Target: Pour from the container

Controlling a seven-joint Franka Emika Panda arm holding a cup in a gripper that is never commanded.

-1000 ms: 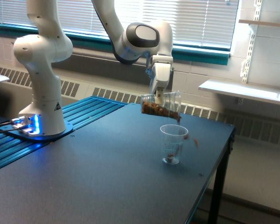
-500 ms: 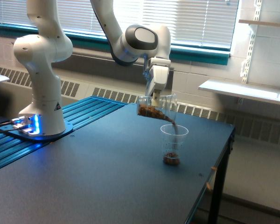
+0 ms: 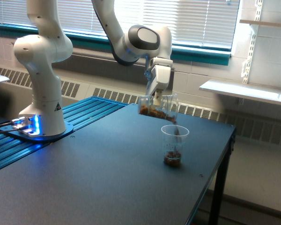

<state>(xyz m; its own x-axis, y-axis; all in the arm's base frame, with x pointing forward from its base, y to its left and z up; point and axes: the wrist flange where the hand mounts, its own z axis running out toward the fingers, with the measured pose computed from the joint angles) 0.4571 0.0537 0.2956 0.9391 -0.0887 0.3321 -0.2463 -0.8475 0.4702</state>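
The tool (image 3: 158, 97) is closed on the container (image 3: 158, 107), a clear plastic cup held in the air above the dark tabletop (image 3: 84, 173), with the fingers pinching it from above near its closed end. The container is tipped far over on its side, its wide rim facing the exterior view's right and angled slightly downward. Brown granular material (image 3: 154, 112) lies along its lower wall, reaching to the rim, and a few brown bits are in the air just below the rim. Directly under that rim, apart from the container, a second clear cup (image 3: 174, 145) stands upright on the tabletop near the edge at the exterior view's right. A small heap of the same brown material sits in the bottom of this second cup. The white arm (image 3: 136, 42) curves down from the upper part of the view to the tool, and its base (image 3: 42, 93) stands on a blue ridged surface (image 3: 84, 112) at the exterior view's left, with blue lights glowing beside it
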